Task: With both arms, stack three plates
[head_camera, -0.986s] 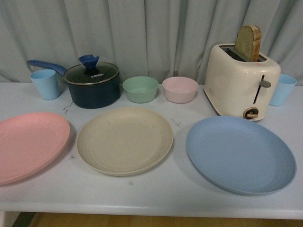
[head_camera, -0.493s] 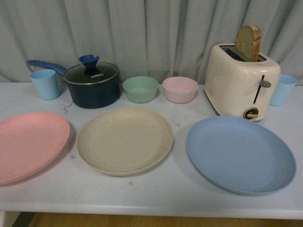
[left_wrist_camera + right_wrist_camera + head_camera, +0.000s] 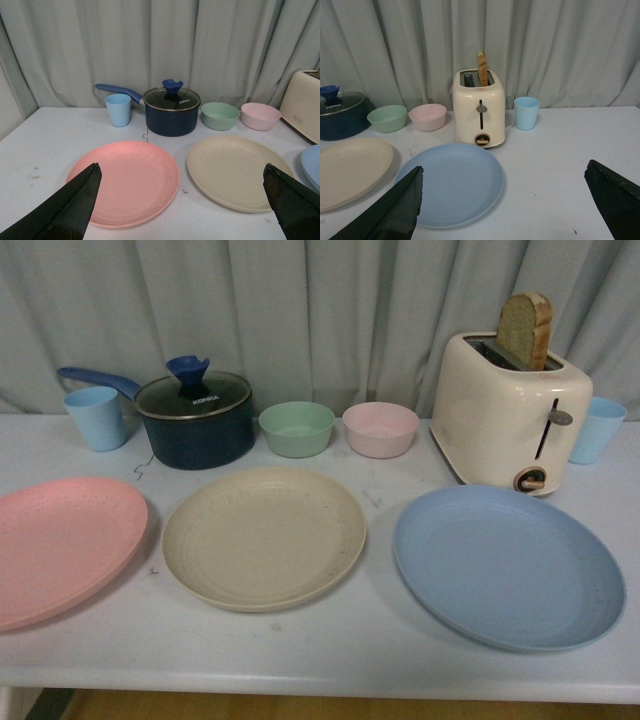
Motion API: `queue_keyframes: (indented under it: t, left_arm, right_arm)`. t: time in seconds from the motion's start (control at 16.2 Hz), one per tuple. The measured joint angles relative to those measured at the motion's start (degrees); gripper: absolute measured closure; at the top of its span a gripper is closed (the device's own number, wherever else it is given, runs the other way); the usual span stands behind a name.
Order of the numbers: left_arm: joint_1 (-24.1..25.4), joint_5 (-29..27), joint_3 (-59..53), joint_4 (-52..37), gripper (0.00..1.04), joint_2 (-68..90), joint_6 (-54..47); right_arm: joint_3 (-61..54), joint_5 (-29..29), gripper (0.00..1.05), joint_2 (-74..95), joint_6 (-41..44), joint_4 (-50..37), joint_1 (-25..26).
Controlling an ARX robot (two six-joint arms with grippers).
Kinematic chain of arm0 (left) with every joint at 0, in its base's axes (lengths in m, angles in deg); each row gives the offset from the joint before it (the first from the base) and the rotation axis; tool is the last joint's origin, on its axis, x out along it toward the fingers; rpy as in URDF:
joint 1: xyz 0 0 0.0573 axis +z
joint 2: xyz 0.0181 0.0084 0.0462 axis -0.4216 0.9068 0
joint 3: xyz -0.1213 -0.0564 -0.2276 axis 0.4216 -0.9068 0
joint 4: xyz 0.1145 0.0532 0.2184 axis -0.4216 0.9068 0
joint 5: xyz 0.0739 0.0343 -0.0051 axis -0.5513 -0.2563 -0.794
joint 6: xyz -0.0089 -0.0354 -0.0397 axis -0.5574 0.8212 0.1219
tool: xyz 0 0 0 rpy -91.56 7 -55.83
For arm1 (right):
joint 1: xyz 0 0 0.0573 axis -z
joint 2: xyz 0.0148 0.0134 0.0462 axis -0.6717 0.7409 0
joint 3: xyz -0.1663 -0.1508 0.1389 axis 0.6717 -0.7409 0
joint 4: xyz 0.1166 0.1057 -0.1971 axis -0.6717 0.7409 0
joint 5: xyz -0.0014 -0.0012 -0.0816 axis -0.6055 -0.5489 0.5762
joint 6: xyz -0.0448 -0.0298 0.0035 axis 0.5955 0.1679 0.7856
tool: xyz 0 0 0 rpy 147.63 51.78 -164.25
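Three plates lie side by side along the front of the white table (image 3: 330, 655): a pink plate (image 3: 60, 545) at the left, a beige plate (image 3: 263, 535) in the middle, a blue plate (image 3: 508, 565) at the right. None touches another. Neither arm shows in the front view. My left gripper (image 3: 182, 172) is open and empty, raised back from the pink plate (image 3: 125, 181) and the beige plate (image 3: 239, 171). My right gripper (image 3: 504, 172) is open and empty, raised back from the blue plate (image 3: 452, 182), which lies toward one finger.
Along the back stand a blue cup (image 3: 96, 417), a dark lidded pot (image 3: 195, 420) with a blue handle, a green bowl (image 3: 296, 428), a pink bowl (image 3: 380, 429), a cream toaster (image 3: 508, 415) holding bread, and another blue cup (image 3: 598, 428). A grey curtain hangs behind.
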Motion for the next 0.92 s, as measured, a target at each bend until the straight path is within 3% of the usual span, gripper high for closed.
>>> queue_keyframes:
  t: [0.49, 0.55, 0.62, 0.68, 0.8, 0.92]
  left_arm:
    - [0.0, 0.0, 0.0, 0.0, 0.07, 0.0, 0.0]
    - [-0.61, -1.55, 0.63, 2.75, 0.07, 0.46, 1.09]
    - [-2.12, -7.54, 4.33, 11.61, 0.07, 5.51, 6.05]
    - [-0.55, -8.33, 6.36, 13.77, 0.07, 9.86, 10.14]
    - [9.99, -1.09, 7.72, -1.16, 0.07, 21.42, 12.33]
    - [18.36, 7.8, 13.64, -21.29, 0.07, 44.61, 8.5]
  right_arm:
    - [0.0, 0.0, 0.06, 0.0, -0.02, 0.0, 0.0]
    - [0.0, 0.0, 0.06, 0.0, 0.0, 0.0, 0.0]
    - [0.0, 0.0, 0.06, 0.0, 0.0, 0.02, 0.0]
    - [0.0, -0.02, 0.06, 0.0, 0.02, -0.02, 0.0]
    - [0.0, -0.02, 0.06, 0.02, 0.04, 0.02, 0.0]
    - [0.0, 0.0, 0.06, 0.0, 0.04, 0.0, 0.0]
